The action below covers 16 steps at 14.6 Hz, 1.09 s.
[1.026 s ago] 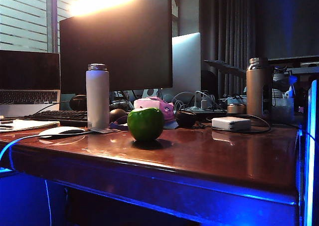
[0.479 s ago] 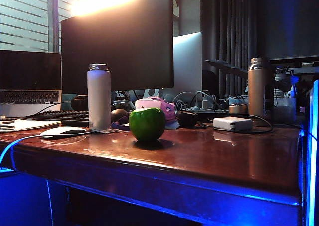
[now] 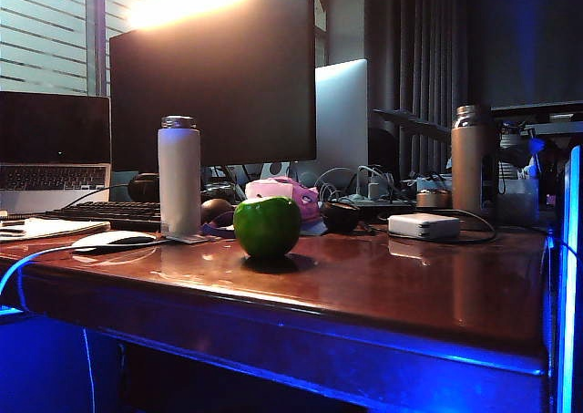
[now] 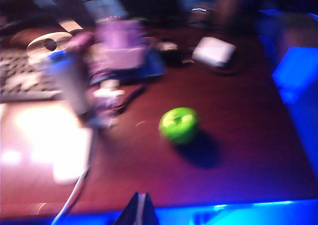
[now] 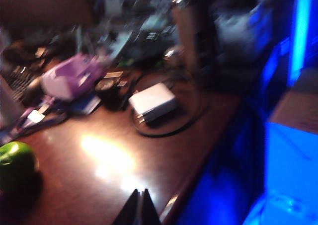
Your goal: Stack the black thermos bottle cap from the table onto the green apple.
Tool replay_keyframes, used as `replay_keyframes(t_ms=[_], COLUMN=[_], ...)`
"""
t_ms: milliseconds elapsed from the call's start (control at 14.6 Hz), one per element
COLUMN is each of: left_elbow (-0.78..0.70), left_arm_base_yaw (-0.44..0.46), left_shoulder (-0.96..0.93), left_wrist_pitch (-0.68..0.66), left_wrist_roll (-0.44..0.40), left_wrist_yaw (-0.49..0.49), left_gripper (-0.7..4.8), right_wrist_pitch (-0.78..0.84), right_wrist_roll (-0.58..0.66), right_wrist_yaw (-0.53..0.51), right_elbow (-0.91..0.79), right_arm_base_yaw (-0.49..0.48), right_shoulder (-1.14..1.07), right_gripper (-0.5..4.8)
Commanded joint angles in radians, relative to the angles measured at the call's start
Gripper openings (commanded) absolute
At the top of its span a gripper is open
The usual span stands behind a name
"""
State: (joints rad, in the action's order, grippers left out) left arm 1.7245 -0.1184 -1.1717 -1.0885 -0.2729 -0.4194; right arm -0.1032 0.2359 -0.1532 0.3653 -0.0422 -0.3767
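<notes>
I see the table [image 3: 383, 285] spread below both raised grippers, the green apple [image 4: 179, 124] ahead of my left gripper [image 4: 140, 211]. The black thermos bottle cap [image 5: 110, 92] sits further ahead of my right gripper [image 5: 140, 210]. Both pairs of fingers are pressed together, empty.

We find a white power adapter [image 5: 151, 102], ringed by its dark cable [image 5: 191, 113], ahead of the right gripper [image 5: 141, 207]. A pink-purple object [image 5: 69, 76] lies farther out, off to one side. Ahead of the left gripper [image 4: 140, 210] are a white bottle [image 4: 69, 83] and a keyboard [image 4: 25, 81]. Beyond these we note a dark monitor [image 3: 214, 71], a laptop [image 3: 53, 144] and a bronze bottle [image 3: 468, 160].
</notes>
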Motion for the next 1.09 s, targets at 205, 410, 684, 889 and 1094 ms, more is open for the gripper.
replay_keyframes(t_ms=[205, 410, 684, 889, 1094], left_elbow=[0.008, 0.008, 0.007, 0.003, 0.003], left_arm_base_yaw=[-0.073, -0.091, -0.088, -0.089, -0.089], left_shoulder=[-0.025, -0.026, -0.025, -0.026, -0.026], left_wrist_pitch=[0.083, 0.092, 0.088, 0.084, 0.080], left_wrist_roll=[0.018, 0.019, 0.019, 0.019, 0.019], left_wrist_yaw=[0.022, -0.110, -0.116, -0.117, -0.117], left_gripper=[-0.03, -0.03, -0.03, -0.03, -0.03], right_wrist_pitch=[0.003, -0.005, 0.059, 0.169, 0.209], right_wrist_roll=[-0.002, -0.060, 0.004, -0.072, -0.254], right_wrist_yaw=[-0.154, -0.333, -0.507, -0.431, -0.245], right_elbow=[0.294, 0.472, 0.571, 0.574, 0.677], right_arm_base_yaw=[0.001, 0.016, 0.063, 0.094, 0.163], right_shoulder=[-0.418, -0.700, -0.887, -0.906, -1.015], right_gripper=[-0.05, -0.05, -0.05, -0.05, -0.05])
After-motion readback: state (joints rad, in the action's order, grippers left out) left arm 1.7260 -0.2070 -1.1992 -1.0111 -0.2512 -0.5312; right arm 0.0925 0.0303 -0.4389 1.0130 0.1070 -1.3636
